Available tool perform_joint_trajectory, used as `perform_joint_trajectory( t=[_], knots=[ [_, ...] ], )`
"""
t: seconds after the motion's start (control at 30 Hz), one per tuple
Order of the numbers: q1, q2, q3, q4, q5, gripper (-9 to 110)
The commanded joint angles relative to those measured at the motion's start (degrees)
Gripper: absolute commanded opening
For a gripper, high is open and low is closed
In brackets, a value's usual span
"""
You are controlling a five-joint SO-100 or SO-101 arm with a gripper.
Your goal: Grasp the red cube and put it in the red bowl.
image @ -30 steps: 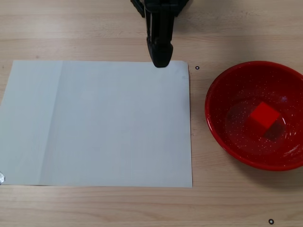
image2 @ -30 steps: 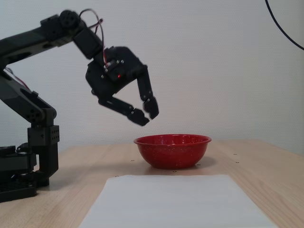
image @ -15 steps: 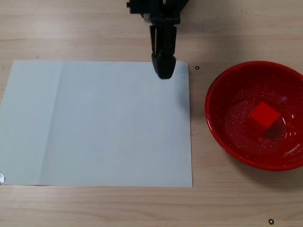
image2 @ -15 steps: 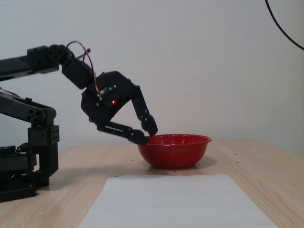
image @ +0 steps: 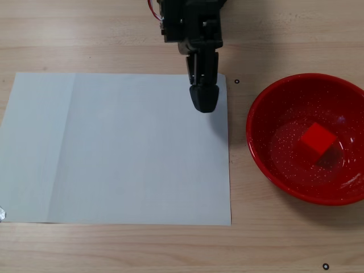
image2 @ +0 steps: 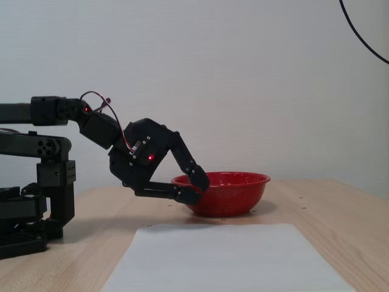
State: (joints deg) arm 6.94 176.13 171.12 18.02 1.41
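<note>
1. Red is the cube (image: 317, 140), and it already lies inside the red bowl (image: 259, 122), on the speckled floor, a little toward the rim farthest from the pincer in the top-down fixed view.
2. Empty, the pincer (image: 203, 102) hangs over the top right corner of the white paper sheet (image: 114, 148); the bowl sits to its right in that view, well apart from its tip.
3. Seen from the side fixed view, the pincer (image2: 196, 185) has its fingers a little parted, one raised and one lying low above the wooden table (image2: 328, 213), with a narrow gap at the tips and nothing between them.
4. Judging by its plain matte faces and sharp edges, the cube looks light, stiff and not slippery; two opposite flat faces would give the surest hold, should it need lifting again.
5. Glossy and curved, the bowl's inside would likely let the cube slide if nudged, and the rim stands in the way of a low approach.
6. As things lie, the task appears done.
</note>
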Motion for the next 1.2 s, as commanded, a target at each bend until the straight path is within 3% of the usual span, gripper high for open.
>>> perform_joint_trajectory(
  t=[0.0,0.23,1.17],
  knots=[
    [0.18,3.25,-1.49,-4.31,1.41,0],
    [-0.18,6.77,6.59,-9.49,4.13,0],
    [-3.60,11.60,6.68,21.01,-6.15,0]
  ],
)
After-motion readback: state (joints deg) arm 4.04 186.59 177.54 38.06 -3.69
